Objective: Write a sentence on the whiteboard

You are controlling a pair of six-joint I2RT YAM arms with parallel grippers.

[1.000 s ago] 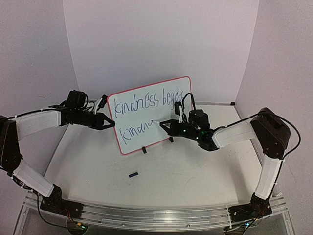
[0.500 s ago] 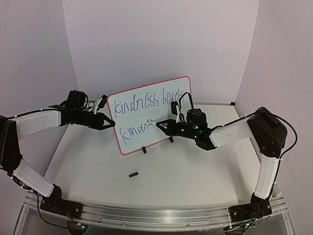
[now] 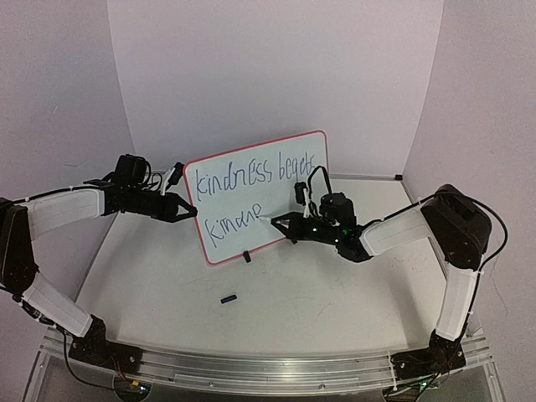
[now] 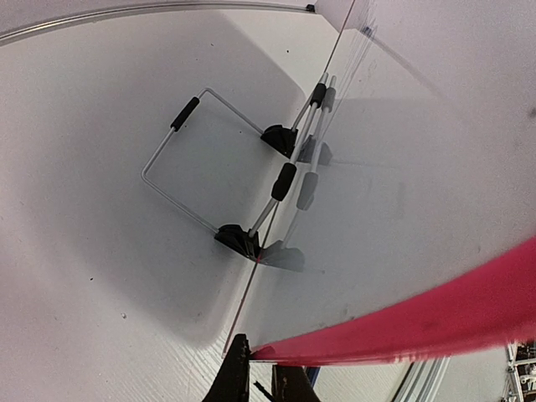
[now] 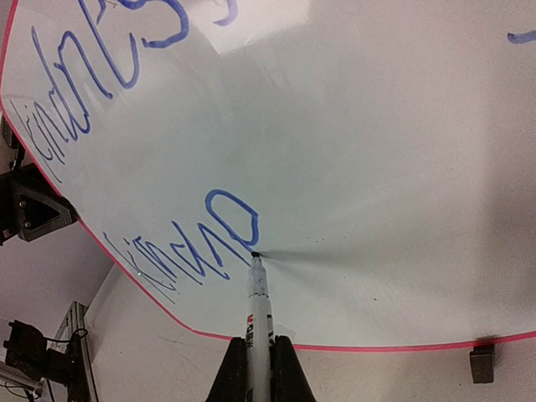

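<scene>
1. The whiteboard [image 3: 251, 201] stands upright on the table [image 3: 335, 293], mid-table between the two arms.
2. The left hand [image 3: 186, 209] is pinched narrow on the whiteboard's red left rim.
3. The right hand [image 3: 279, 220] is clamped on a marker pen [image 5: 258, 301] whose tip touches the whiteboard.
4. The sentence [image 3: 251, 174] reads "kindness begets" on top, with a partial second line below.

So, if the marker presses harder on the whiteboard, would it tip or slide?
Alone it would probably tip backward: the whiteboard leans on a thin wire stand. It looks light, so it may slide on the smooth table. The left gripper pinching its rim should steady it.
</scene>
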